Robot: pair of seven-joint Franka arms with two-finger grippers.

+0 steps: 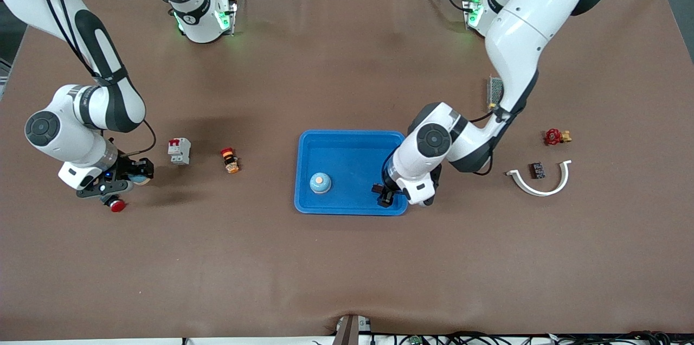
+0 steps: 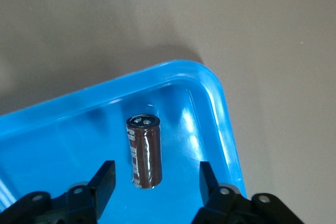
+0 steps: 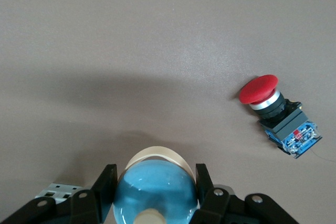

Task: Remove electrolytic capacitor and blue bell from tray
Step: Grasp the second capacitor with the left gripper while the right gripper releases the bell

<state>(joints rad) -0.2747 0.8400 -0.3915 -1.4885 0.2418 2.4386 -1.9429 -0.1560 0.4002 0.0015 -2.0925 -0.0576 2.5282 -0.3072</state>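
Right hand (image 3: 155, 174), low over the desk near the right arm's end, is closed on a blue domed bell (image 3: 152, 200), its fingers (image 3: 107, 177) pressed to the sides of the dome. A red push button (image 3: 278, 114) lies on the desk just beside it. A circuit breaker (image 1: 179, 150) and a small orange button (image 1: 230, 160) lie between that hand and the tray (image 1: 352, 141).

The tray, mid-desk, holds two things. A second blue bell (image 1: 320, 183) sits near the tray edge nearer the front camera, toward the right arm's end. The electrolytic capacitor (image 2: 143, 148) lies in the tray corner nearer the camera, toward the left arm's end.

Left hand (image 2: 156, 174) is still above that corner, partly open, its fingers not yet around the capacitor; nothing is gripped.

Judged handling: the capacitor is light and rigid, and its smooth sleeve could slip or roll, so it is best taken across mid-body. The bell is stiff, with a glossy dome, and is best taken low at its widest part.

A white curved piece (image 1: 539, 182) lies toward the left arm's end.
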